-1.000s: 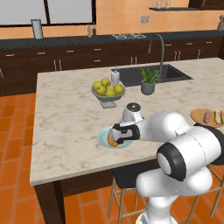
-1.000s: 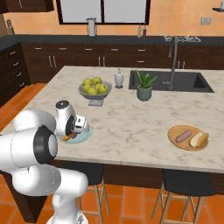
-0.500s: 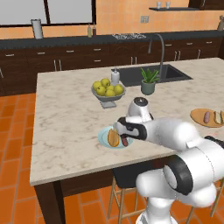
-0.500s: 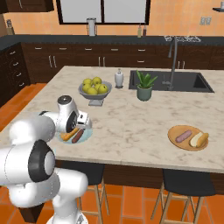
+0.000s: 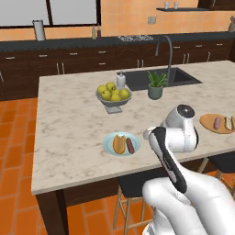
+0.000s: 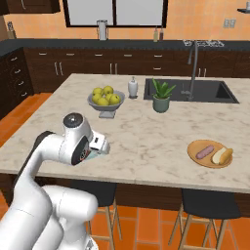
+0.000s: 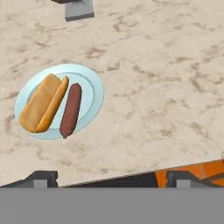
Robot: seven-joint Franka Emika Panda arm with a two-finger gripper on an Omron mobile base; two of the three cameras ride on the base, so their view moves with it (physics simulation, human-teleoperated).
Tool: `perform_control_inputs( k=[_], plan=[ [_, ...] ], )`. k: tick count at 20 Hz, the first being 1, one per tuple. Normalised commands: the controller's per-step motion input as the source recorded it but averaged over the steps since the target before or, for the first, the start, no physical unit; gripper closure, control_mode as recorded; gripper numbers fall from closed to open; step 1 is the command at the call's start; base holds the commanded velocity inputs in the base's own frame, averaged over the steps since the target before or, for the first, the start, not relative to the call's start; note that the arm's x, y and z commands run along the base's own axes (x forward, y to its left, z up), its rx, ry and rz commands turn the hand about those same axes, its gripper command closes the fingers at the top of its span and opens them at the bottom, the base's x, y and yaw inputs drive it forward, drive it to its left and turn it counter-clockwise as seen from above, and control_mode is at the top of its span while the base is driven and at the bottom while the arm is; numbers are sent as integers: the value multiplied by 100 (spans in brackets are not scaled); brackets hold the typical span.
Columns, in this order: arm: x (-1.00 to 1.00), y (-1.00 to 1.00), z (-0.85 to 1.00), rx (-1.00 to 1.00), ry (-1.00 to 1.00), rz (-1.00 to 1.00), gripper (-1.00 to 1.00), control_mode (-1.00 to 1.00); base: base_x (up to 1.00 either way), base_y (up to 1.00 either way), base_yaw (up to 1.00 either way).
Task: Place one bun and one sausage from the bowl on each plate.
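Observation:
The pale blue plate (image 7: 94, 94) lies on the marble counter with a bun (image 7: 43, 108) and a sausage (image 7: 70, 109) side by side on it. My gripper (image 7: 113, 178) hangs above the counter's front edge, drawn back from the plate, open and holding nothing. From the left base view, the blue plate (image 5: 110, 140) sits just left of my hand (image 5: 149, 134). At the counter's right end, the tan wooden plate (image 5: 209, 125) carries a sausage (image 5: 216, 122) and a bun (image 5: 228, 122). My hand (image 6: 100, 145) covers most of the blue plate in the right base view. The bowl is in view behind the blue plate.
A grey footed bowl of apples (image 5: 113, 94) stands behind the blue plate. Further back are a soap bottle (image 5: 120, 80), a potted plant (image 5: 155, 87) and the sink (image 5: 176, 78) with its faucet. Stools (image 6: 202, 207) stand under the counter's front edge.
The gripper went from shut to open over the blue plate, leaving the sausage beside the bun. The hand then pulled back toward the counter's front edge.

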Motion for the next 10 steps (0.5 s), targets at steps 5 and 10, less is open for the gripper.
perform_control_inputs(
  k=[5,10],
  plan=[
    [-71,-85,52,-7,8,-28,-100,-100,0,0,0],
    [-80,-87,21,-6,14,-30,-100,-100,0,0,0]
  ],
)
